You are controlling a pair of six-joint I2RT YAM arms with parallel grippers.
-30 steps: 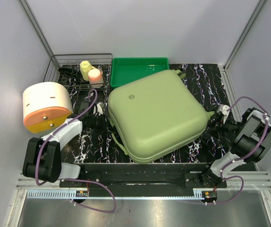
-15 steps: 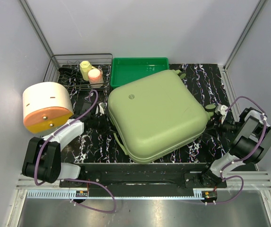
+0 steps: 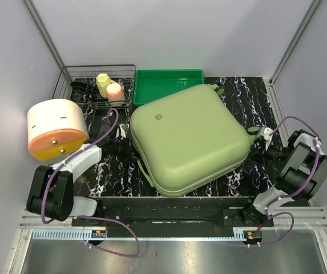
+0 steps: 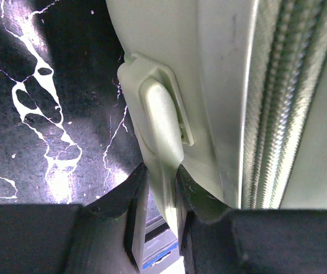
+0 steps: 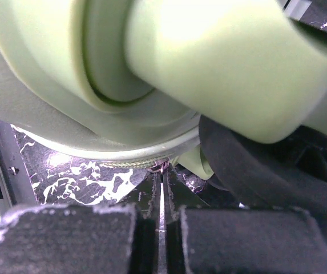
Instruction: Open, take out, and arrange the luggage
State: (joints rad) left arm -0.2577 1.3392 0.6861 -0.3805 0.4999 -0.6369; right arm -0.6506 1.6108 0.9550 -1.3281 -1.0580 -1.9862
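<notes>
The luggage, a large pale olive-green hard-shell case, lies shut in the middle of the black marbled table. At its left edge my left gripper is shut on the case's pale side handle, which is pinched between the two black fingers. The zip rim runs just right of the handle. By the case's right corner, below a green wheel, my right gripper is shut on the thin metal zip pull. In the top view that gripper sits beside the wheel.
A bright green tray stands behind the case, touching its far edge. A wire basket with a yellow and a pink item sits at the back left. A round white and orange container stands left of my left arm. Walls close in on both sides.
My right gripper's jaws have closed onto the zip pull, and the right arm has moved slightly to the left. The left gripper keeps its hold on the handle.
</notes>
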